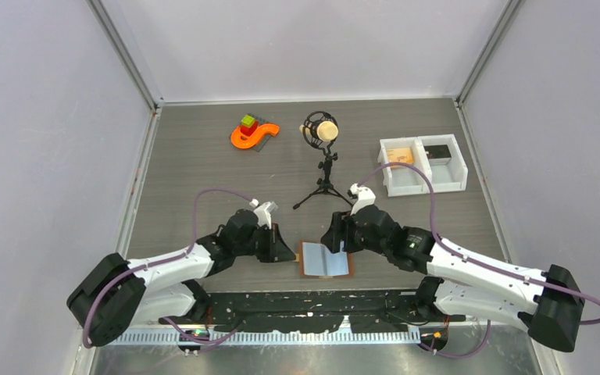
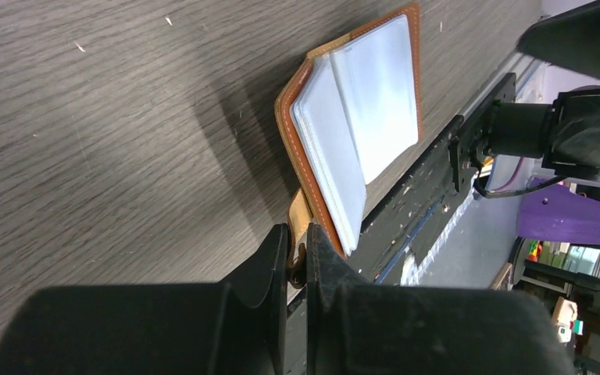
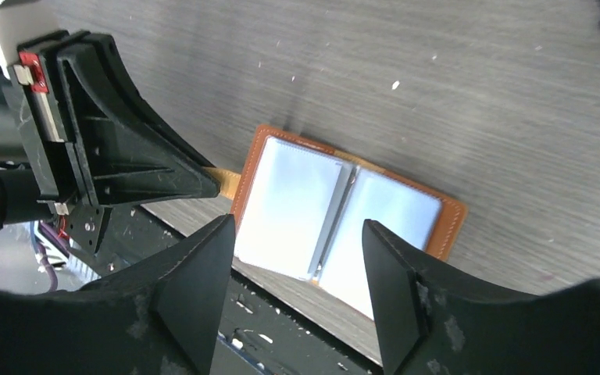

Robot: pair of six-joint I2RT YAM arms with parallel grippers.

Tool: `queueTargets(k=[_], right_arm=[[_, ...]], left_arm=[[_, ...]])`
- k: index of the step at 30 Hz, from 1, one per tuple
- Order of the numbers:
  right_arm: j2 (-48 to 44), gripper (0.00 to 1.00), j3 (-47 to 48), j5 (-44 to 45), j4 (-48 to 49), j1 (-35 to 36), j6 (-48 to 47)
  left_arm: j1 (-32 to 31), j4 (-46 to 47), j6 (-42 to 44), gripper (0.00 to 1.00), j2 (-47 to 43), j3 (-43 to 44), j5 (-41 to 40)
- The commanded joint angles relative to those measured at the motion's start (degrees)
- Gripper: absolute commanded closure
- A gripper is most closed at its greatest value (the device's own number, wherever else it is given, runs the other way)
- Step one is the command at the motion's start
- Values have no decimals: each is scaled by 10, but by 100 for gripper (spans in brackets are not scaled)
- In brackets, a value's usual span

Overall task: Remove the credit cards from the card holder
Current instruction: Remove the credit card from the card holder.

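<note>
left tool (image 2: 297, 251) low, pinching tab (image 2: 301, 212) | right tool (image 3: 297, 228) spread over open card holder (image 3: 394, 212)

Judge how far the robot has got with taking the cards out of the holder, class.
Done: the holder lies open, pale pages up. In hand: the left gripper is shut on its brown tab, steadying it, while the right gripper hangs open over the pages, holding nothing. Left: neither gripper has a card, so pulling cards out looks not yet begun.
</note>
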Motion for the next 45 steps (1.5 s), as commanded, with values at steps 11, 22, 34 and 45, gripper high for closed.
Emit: queueTargets(k=[11,22,34,45], right_arm=[[167,26,11,32,110,102,82],[224,35,12,51,110,119,88],[203,37,23,136,13,120,86],[108,38,26,237,-127,120,93]], left_arm=[[1,43,-20,100,-35,-17,17],[0,44,-21,100,-31,-17,19],[0,43,-18,100,-23,-16,17],[0,33,-12,100,-24,-14,19]])
